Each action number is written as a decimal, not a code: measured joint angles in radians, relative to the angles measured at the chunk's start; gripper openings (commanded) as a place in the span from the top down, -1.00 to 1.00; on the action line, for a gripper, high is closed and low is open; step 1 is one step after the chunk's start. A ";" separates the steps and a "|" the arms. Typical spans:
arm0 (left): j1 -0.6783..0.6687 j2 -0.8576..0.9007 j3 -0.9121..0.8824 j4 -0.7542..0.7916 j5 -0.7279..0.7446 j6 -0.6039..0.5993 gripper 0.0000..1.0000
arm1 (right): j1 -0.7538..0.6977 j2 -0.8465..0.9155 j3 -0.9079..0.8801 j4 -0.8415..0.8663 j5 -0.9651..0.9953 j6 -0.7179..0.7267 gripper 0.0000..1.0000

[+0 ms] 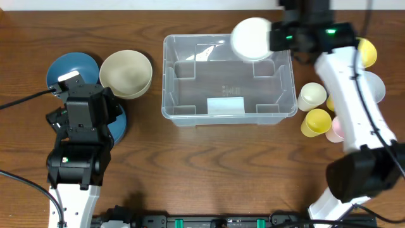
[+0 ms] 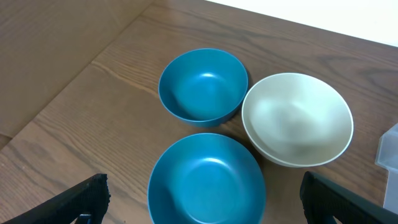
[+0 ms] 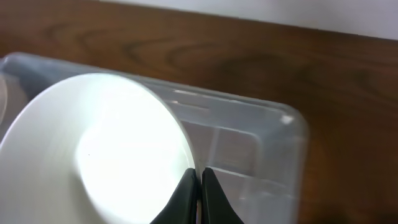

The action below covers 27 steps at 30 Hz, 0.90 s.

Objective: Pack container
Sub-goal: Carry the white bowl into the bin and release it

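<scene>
Hovering over the near blue bowl [image 2: 205,180], the left gripper [image 2: 211,204] has its fingers wide apart; a far blue bowl [image 2: 202,84] lies beyond, a cream bowl [image 2: 297,118] to its right. The clear container [image 1: 190,88] stands mid-table. Above its far right corner, the right gripper [image 3: 200,186] pinches a white bowl [image 3: 106,149] by the rim. A yellow cup [image 1: 316,121] stands near its right end.

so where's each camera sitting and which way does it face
Overhead: above the table, looking straight down at the container; left arm and right arm show.
Left wrist: on the left arm, looking down at blue bowls and a cream bowl; its open fingers at the bottom corners.
Right wrist: over the container's corner; shut right gripper pinching a white bowl.
Shared: overhead and right wrist both show that white bowl.
</scene>
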 measured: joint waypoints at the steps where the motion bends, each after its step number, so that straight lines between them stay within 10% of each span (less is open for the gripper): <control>1: 0.000 0.000 0.000 0.000 0.000 0.000 -0.96 | 0.019 0.021 0.000 0.002 0.014 0.000 0.97; 24: 0.000 0.000 0.000 0.000 0.000 0.000 -0.96 | 0.042 0.275 0.000 0.023 0.286 0.002 0.98; 27: 0.000 0.000 0.000 0.000 0.000 0.000 -0.96 | 0.034 0.275 0.000 0.019 0.303 0.008 0.64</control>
